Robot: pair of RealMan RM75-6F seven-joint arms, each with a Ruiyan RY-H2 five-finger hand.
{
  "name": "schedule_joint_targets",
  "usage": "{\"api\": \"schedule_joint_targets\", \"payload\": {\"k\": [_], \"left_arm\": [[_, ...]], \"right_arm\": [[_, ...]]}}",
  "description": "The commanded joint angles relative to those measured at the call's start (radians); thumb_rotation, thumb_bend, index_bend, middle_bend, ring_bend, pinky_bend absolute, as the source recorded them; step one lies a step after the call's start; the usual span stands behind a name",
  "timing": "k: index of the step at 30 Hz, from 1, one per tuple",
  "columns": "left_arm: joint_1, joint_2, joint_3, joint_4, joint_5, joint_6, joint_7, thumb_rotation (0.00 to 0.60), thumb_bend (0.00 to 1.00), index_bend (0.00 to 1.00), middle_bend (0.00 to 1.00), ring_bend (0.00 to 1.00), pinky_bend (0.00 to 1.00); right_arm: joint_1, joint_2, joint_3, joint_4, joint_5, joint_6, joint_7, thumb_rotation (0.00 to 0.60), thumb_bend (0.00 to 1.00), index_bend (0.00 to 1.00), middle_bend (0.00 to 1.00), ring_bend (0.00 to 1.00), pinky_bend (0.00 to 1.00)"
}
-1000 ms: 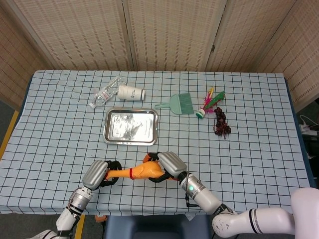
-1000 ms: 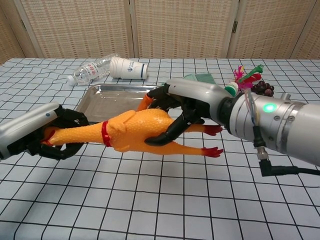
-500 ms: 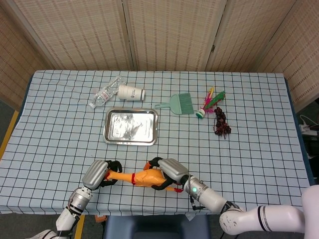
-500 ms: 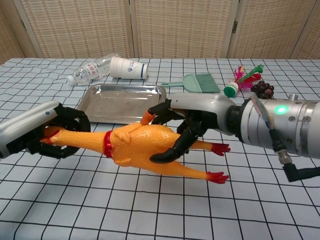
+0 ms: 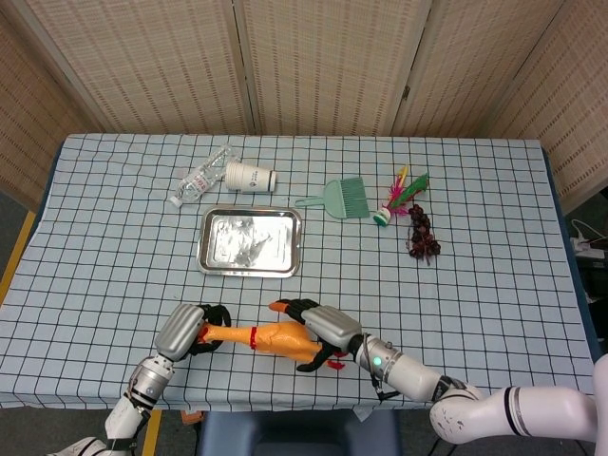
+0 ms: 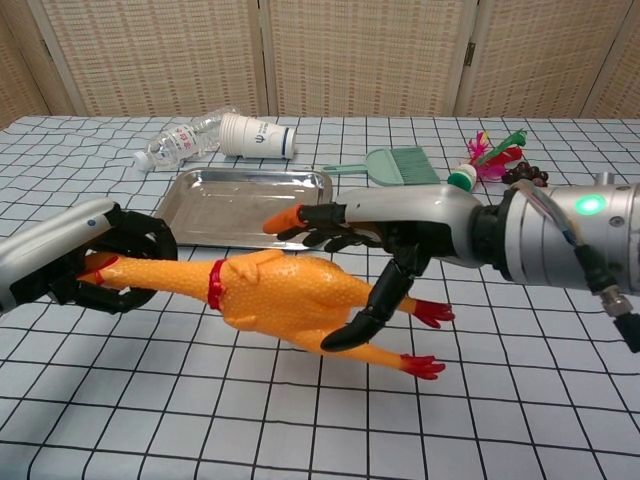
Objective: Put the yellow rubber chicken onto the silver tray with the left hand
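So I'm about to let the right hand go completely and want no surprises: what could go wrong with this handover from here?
1. The left hand grips the yellow rubber chicken only at its head end, so the body may sag or slip out.
2. The right hand has fingers spread over and under the body; withdrawing could snag the red feet.
3. The silver tray lies beyond the chicken, so a drooping body could catch its rim.

The chicken's [image 6: 290,300] head is hidden inside the left hand's [image 6: 95,260] curled fingers. The right hand's [image 6: 385,240] palm hides part of the chicken's back.
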Motion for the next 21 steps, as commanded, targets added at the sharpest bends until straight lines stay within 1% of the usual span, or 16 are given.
{"api": "schedule_joint_targets", "payload": {"k": [1, 3, 4, 5, 6, 7, 8, 9, 11, 12, 13, 15, 17, 19, 21], "left_arm": [[0.000, 0.002, 0.001, -0.003, 0.001, 0.001, 0.000, 0.600, 0.74, 0.87, 0.67, 0.59, 0.65], [0.000, 0.003, 0.003, -0.006, 0.004, 0.002, -0.001, 0.600, 0.74, 0.87, 0.67, 0.59, 0.65], [0.000, 0.003, 0.004, -0.008, 0.005, 0.002, -0.002, 0.600, 0.74, 0.87, 0.67, 0.59, 0.65], [0.000, 0.004, 0.007, -0.012, 0.009, 0.003, -0.002, 0.600, 0.74, 0.87, 0.67, 0.59, 0.65], [0.000, 0.005, 0.008, -0.014, 0.013, 0.004, -0.002, 0.600, 0.74, 0.87, 0.67, 0.59, 0.65], [0.000, 0.005, 0.009, -0.016, 0.016, 0.006, 0.000, 0.600, 0.74, 0.87, 0.67, 0.59, 0.65], [0.000, 0.005, 0.011, -0.019, 0.020, 0.008, 0.002, 0.600, 0.74, 0.87, 0.67, 0.59, 0.65], [0.000, 0.005, 0.011, -0.021, 0.022, 0.009, 0.003, 0.600, 0.74, 0.87, 0.67, 0.59, 0.65], [-0.001, 0.006, 0.011, -0.025, 0.023, 0.010, 0.005, 0.600, 0.74, 0.87, 0.67, 0.59, 0.65], [-0.001, 0.006, 0.011, -0.027, 0.023, 0.010, 0.005, 0.600, 0.74, 0.87, 0.67, 0.59, 0.65], [-0.001, 0.007, 0.010, -0.028, 0.023, 0.010, 0.006, 0.600, 0.74, 0.87, 0.67, 0.59, 0.65], [-0.002, 0.007, 0.008, -0.028, 0.019, 0.008, 0.006, 0.600, 0.74, 0.87, 0.67, 0.59, 0.65], [-0.004, 0.006, 0.005, -0.026, 0.013, 0.004, 0.005, 0.600, 0.74, 0.87, 0.67, 0.59, 0.65], [-0.005, 0.005, 0.003, -0.023, 0.008, 0.001, 0.002, 0.600, 0.74, 0.87, 0.67, 0.59, 0.65], [-0.005, 0.005, 0.002, -0.022, 0.007, 0.001, 0.001, 0.600, 0.74, 0.87, 0.67, 0.59, 0.65]], "right_arm": [[0.003, -0.007, -0.006, 0.006, 0.014, 0.011, -0.010, 0.600, 0.12, 0.00, 0.00, 0.00, 0.05], [0.002, -0.025, -0.010, 0.016, 0.031, 0.045, -0.033, 0.600, 0.12, 0.00, 0.01, 0.00, 0.17], [0.001, -0.034, -0.013, 0.018, 0.037, 0.055, -0.042, 0.600, 0.12, 0.01, 0.04, 0.02, 0.25], [0.000, -0.045, -0.015, 0.020, 0.042, 0.071, -0.052, 0.600, 0.12, 0.05, 0.08, 0.05, 0.32], [-0.001, -0.054, -0.017, 0.021, 0.045, 0.081, -0.058, 0.600, 0.12, 0.12, 0.14, 0.10, 0.39], [-0.002, -0.061, -0.017, 0.020, 0.048, 0.089, -0.060, 0.600, 0.13, 0.23, 0.21, 0.19, 0.49], [-0.005, -0.070, -0.015, 0.019, 0.053, 0.100, -0.057, 0.600, 0.13, 0.29, 0.26, 0.25, 0.55], [-0.008, -0.077, -0.011, 0.018, 0.057, 0.109, -0.053, 0.600, 0.15, 0.37, 0.34, 0.34, 0.65], [-0.013, -0.090, -0.005, 0.019, 0.059, 0.128, -0.049, 0.600, 0.20, 0.55, 0.51, 0.55, 0.85], [-0.014, -0.093, -0.004, 0.021, 0.058, 0.137, -0.054, 0.600, 0.23, 0.61, 0.56, 0.60, 0.90], [-0.016, -0.097, -0.004, 0.022, 0.057, 0.149, -0.061, 0.600, 0.27, 0.70, 0.62, 0.68, 0.96], [-0.021, -0.107, -0.002, 0.021, 0.055, 0.175, -0.075, 0.600, 0.33, 0.83, 0.72, 0.78, 1.00], [-0.027, -0.111, 0.001, 0.017, 0.051, 0.193, -0.078, 0.600, 0.39, 0.95, 0.79, 0.86, 1.00], [-0.029, -0.110, -0.003, 0.018, 0.037, 0.208, -0.096, 0.600, 0.43, 0.99, 0.82, 0.89, 1.00], [-0.030, -0.111, -0.004, 0.018, 0.034, 0.213, -0.101, 0.600, 0.44, 1.00, 0.82, 0.90, 1.00]]}}
